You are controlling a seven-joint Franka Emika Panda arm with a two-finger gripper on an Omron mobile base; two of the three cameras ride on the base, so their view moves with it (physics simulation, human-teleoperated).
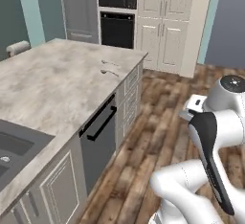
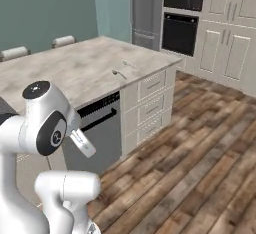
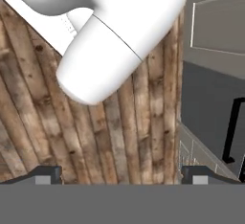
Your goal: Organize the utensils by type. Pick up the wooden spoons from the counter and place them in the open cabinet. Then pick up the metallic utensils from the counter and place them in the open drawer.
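Note:
Two slim utensils lie on the beige marbled counter (image 1: pixel 57 89) near its far right edge, one (image 1: pixel 110 63) just behind the other (image 1: pixel 109 72). The right base view shows the same pair (image 2: pixel 129 64) (image 2: pixel 119 73) on the counter (image 2: pixel 85 68). They are small but look like grey metal, not wood. My gripper (image 3: pixel 122 176) hangs well back from the counter, over the wooden floor, facing down. It is open with nothing between its fingertips (image 3: pixel 48 174). The open cabinet and the open drawer are out of view.
A dark dishwasher front (image 1: pixel 98 137) with a black handle sits under the counter, with shut cream drawers (image 2: pixel 150 105) beside it. A sink (image 1: pixel 12 149) is at the near left. Oven and microwave (image 1: pixel 117 12) and shut cream cabinets (image 1: pixel 165 22) line the back wall. Plank floor (image 2: pixel 200 168) lies to the right.

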